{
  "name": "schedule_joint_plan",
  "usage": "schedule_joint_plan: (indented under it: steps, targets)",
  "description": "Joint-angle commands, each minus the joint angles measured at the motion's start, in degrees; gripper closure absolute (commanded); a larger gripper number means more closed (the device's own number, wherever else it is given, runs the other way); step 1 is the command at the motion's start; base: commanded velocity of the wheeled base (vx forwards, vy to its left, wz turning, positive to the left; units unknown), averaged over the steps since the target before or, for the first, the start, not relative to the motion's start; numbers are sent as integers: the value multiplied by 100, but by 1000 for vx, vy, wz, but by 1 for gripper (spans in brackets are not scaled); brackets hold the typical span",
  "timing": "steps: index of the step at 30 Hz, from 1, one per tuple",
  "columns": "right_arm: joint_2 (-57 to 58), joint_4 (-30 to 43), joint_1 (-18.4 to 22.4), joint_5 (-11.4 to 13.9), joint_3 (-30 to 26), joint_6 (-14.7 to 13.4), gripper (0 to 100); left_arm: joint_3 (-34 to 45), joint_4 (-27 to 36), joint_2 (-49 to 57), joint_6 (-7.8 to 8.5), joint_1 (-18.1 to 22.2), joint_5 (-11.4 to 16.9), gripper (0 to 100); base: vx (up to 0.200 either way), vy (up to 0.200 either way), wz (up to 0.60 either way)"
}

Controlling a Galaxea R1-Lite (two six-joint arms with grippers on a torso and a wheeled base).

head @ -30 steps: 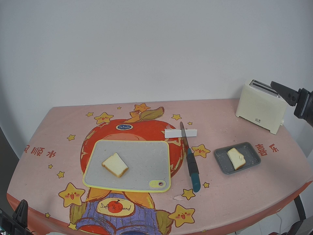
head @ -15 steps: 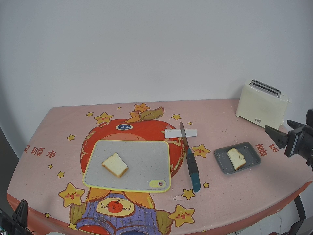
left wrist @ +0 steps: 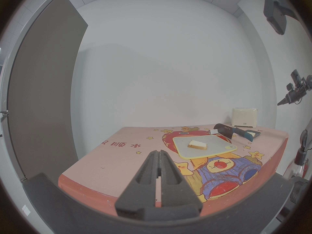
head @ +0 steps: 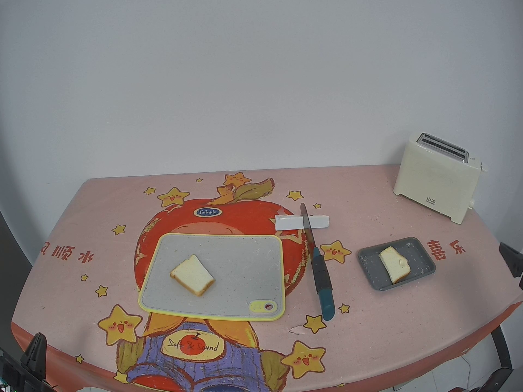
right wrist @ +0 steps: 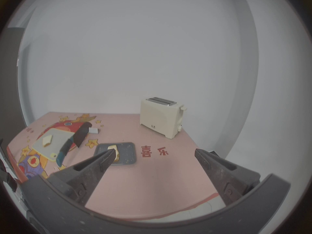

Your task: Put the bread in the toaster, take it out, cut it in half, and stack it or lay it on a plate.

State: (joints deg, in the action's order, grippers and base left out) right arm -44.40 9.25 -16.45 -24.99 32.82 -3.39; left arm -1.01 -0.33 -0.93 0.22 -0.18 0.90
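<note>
Done: bread apparently cut; one pale half slice (head: pixel 395 264) on the dark grey rectangular plate (head: pixel 419 257), right of centre.
Left: other half slice (head: pixel 192 275) on the grey yellow-rimmed cutting board (head: pixel 245 268), centre-left; yet to go to the plate.
Right gripper (right wrist: pixel 155 153): jaws wide apart, empty, at the pink printed worktop's (head: pixel 381 322) right edge.
Left gripper (left wrist: pixel 159 153): jaws pressed together, empty, near-left corner.
Change: drop of the right gripper from beside the cream toaster's (head: pixel 436 178) top, back to the right edge.

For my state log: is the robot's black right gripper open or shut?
Open: the black right gripper holds its two fingers wide apart, gripping nothing.
</note>
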Motion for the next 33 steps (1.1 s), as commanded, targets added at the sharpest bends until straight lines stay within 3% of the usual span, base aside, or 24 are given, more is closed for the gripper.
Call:
schedule_joint_plan:
  steps: [1, 5, 11, 15, 18, 21, 33]
  targets:
    - [-104, -2, -25, 355, 208, -13, 0, 101, 24, 93, 31, 1, 6, 100, 0, 0, 0]
    - [-579, -11, -34, 847, 568, 5, 0, 101, 15, 93, 13, 1, 6, 100, 0, 0, 0]
    - [-1308, 85, -509, 926, 1350, -21, 0, 101, 24, 93, -4, 9, -2, 100, 0, 33, 0]
    - [-1493, 68, -799, 987, 1262, -74, 0, 101, 24, 93, -22, 1, -11, 100, 0, 200, 0]
    - [-1589, -46, -1168, 1269, 1043, -162, 0, 101, 24, 93, -22, 1, -2, 100, 0, 133, 0]
    - [-1660, -64, -1432, 1269, 999, -188, 0, 101, 24, 93, -22, 1, -2, 100, 0, 0, 0]
    - [-1642, -73, -1572, 1277, 1007, -224, 0, 101, 24, 93, -13, 1, -2, 100, 0, 183, 0]
